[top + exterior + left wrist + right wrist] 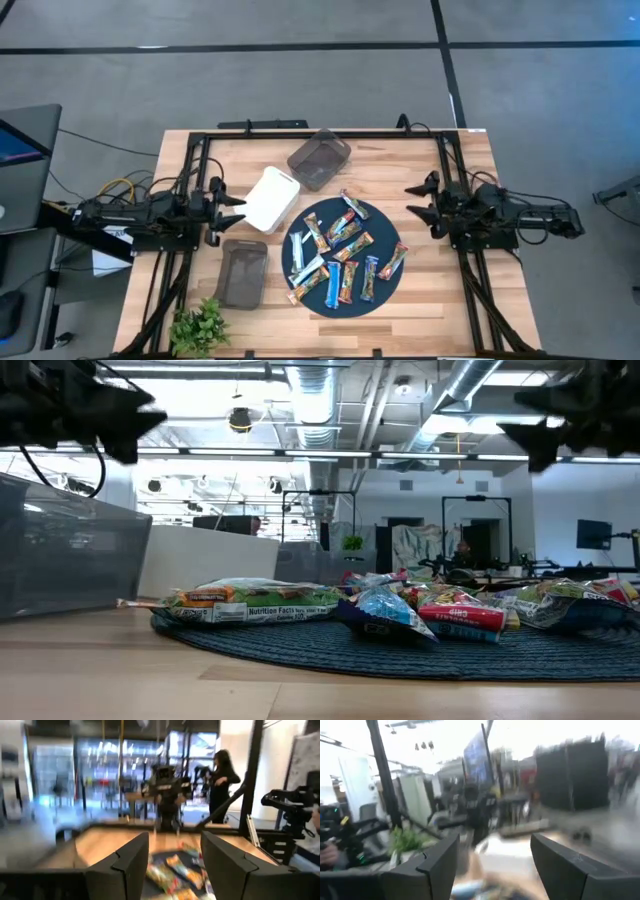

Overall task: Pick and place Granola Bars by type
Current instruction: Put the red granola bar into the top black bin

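Note:
Several Granola Bars (338,254) in blue, orange-brown, red and silvery wrappers lie scattered flat on a round dark mat (390,232) in the middle of the table; the low view shows them (440,610) close up. My left gripper (238,208) hovers open at the table's left side, pointing toward the mat, with nothing between its fingers (172,851). My right gripper (412,199) hovers open at the right side, facing the mat, also empty (492,851). Both are raised above the tabletop and clear of the bars.
A white tray (270,198) sits left of the mat, just in front of my left gripper. A grey see-through tray (319,158) lies at the far side and another (242,272) at the near left. A small green plant (200,325) stands at the near left corner.

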`<state>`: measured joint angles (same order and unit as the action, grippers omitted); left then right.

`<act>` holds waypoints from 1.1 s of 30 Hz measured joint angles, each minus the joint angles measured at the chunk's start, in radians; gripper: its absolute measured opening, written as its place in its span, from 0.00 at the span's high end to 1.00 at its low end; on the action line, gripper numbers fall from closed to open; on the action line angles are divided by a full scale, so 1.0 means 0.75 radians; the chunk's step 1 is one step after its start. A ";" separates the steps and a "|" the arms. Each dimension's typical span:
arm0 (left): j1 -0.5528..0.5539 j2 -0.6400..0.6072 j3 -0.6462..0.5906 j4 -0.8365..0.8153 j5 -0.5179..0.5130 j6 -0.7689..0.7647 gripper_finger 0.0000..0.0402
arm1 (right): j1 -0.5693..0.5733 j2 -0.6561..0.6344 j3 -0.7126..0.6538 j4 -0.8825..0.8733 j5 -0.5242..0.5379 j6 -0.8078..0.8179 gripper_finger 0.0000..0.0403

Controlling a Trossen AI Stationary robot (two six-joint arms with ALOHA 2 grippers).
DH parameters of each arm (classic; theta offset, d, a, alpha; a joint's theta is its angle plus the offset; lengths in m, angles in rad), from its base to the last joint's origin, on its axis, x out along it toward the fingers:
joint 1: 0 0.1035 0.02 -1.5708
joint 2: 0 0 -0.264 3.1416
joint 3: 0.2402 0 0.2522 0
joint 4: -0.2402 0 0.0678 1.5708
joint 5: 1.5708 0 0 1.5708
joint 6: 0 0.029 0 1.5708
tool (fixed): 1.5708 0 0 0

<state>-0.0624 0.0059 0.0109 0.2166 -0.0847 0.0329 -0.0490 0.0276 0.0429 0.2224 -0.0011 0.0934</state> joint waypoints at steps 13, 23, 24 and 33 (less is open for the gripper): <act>0.000 0.001 0.077 0.348 0.237 0.380 0.57 | -0.026 0.530 0.370 0.061 -0.001 -0.207 0.41; -0.032 0.505 0.087 0.442 0.198 0.266 0.57 | -0.028 1.200 0.533 -0.003 0.092 -0.266 0.41; -0.048 0.582 0.087 0.498 0.198 0.265 0.57 | -0.028 1.258 0.550 -0.007 0.106 -0.283 0.41; -0.181 1.136 0.339 0.535 0.030 0.385 0.57 | -0.080 1.720 0.767 -0.232 0.325 -0.131 0.41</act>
<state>-0.1984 0.8579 0.2652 0.6182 -0.0620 0.3219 -0.1088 1.3177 0.6179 0.0485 0.2428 -0.0051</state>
